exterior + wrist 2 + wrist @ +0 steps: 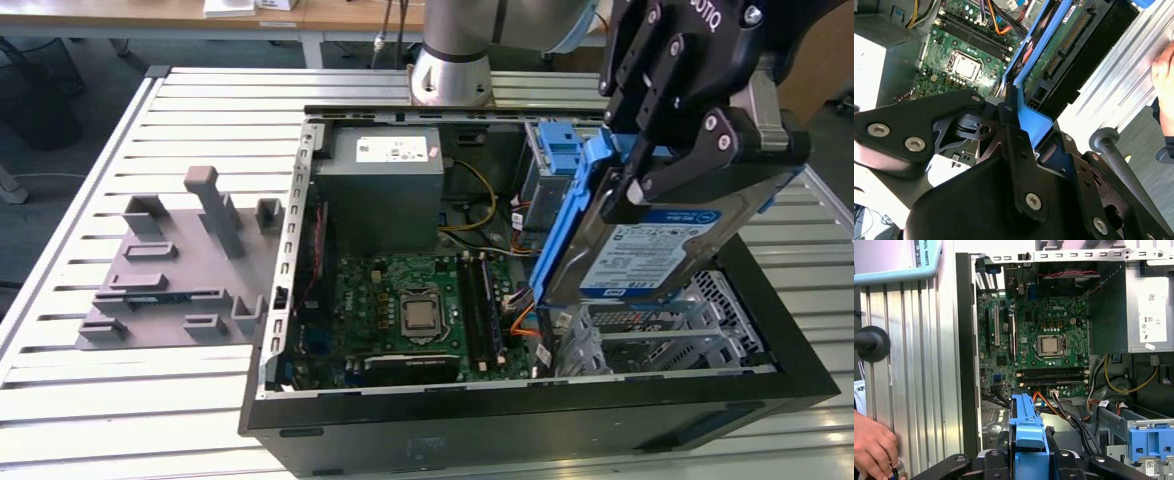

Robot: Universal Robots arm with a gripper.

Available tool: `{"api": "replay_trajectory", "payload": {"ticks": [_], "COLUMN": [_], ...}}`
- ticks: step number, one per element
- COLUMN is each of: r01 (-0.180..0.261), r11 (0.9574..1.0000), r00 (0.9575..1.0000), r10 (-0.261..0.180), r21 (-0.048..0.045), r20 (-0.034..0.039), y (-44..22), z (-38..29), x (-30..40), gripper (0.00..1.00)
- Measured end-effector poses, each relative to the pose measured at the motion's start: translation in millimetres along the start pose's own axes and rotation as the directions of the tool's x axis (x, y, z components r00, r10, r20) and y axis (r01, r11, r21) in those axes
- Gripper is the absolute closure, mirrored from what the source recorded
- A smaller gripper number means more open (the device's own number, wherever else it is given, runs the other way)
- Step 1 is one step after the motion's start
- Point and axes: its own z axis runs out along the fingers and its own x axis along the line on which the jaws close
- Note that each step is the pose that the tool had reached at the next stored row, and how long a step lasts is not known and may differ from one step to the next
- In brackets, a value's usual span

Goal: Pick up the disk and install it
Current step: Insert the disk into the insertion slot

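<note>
Above the open computer case (534,420), toward the exterior view's right, the tool (674,170) is closed tight on the disk (641,250), gripping its flat faces and holding it on edge and tilted. The disk hangs over the metal drive cage (667,330), not yet seated. The likeliest trouble is a jam: at this tilt a blue side rail (567,220) could catch the cage wall instead of sliding in. Orange cables (523,318) lie just beside the lower corner and could be pinched or pulled loose. A person's hand (871,445) rests at the edge of the tabletop (134,400), near enough the arm to be a worry. That tabletop is ribbed aluminium slats, with a grey fixture plate (160,280) right beside the case. Beyond it stand a wooden desk (334,15) and dark floor (67,120)
</note>
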Motion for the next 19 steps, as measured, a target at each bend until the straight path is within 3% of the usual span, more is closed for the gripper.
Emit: {"api": "replay_trajectory", "payload": {"ticks": [9, 19], "r01": [0.0, 0.0], "r11": [1.0, 1.0], "r00": [1.0, 1.0], "r10": [0.0, 0.0], "r21": [0.0, 0.0], "r20": [0.0001, 0.0], "y": [-11.6, -30.7], "z": [5.6, 12.9], "x": [-0.6, -1.6], "gripper": [0.64, 0.64]}}
